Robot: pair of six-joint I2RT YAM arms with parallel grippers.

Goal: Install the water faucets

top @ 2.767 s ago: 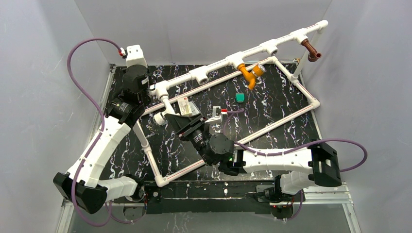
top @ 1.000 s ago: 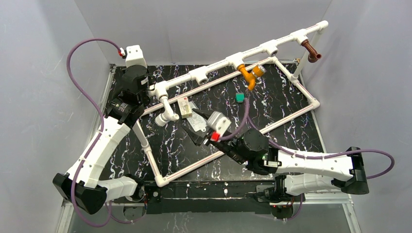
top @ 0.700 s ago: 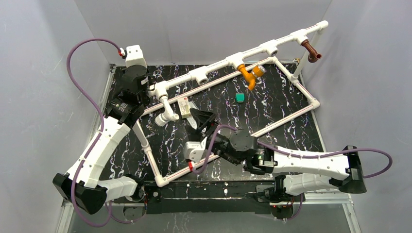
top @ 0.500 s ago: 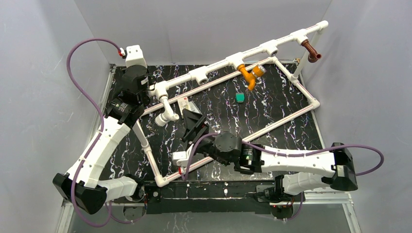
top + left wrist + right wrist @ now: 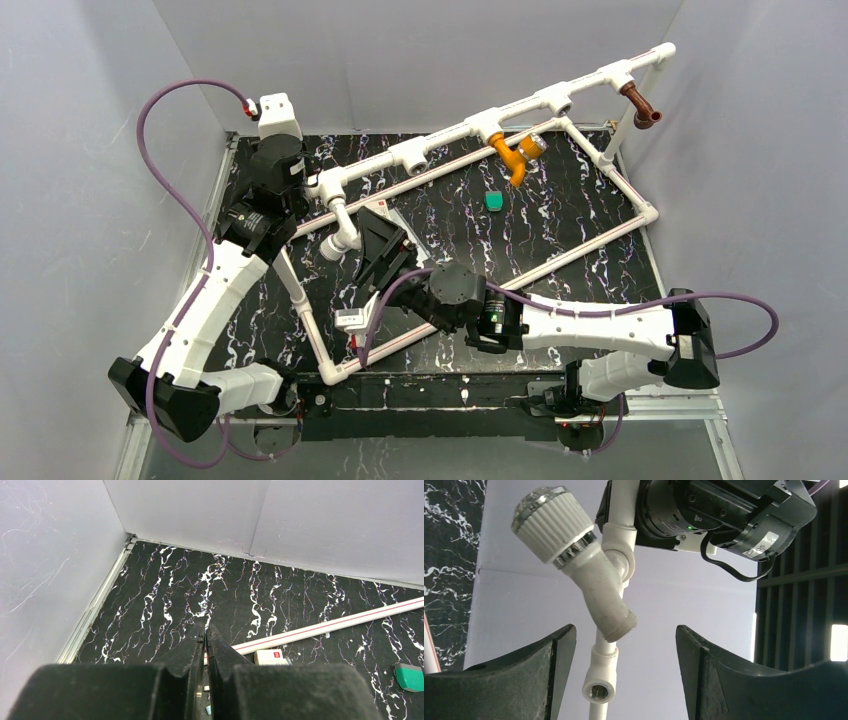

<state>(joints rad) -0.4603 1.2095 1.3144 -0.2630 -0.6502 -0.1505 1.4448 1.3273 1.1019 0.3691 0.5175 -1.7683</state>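
Your right fingers [image 5: 709, 680] stand wide apart either side of the white plastic faucet with ribbed knob [image 5: 594, 585], touching nothing. The faucet hangs tilted at the left end of the white pipe frame [image 5: 450, 130]. Your left fingers [image 5: 190, 655] are pressed together, holding nothing. The orange faucet [image 5: 512, 156] and reddish-brown faucet [image 5: 640, 104] sit on the frame's top rail. Black marbled table [image 5: 560, 220], grey walls [image 5: 420, 50].
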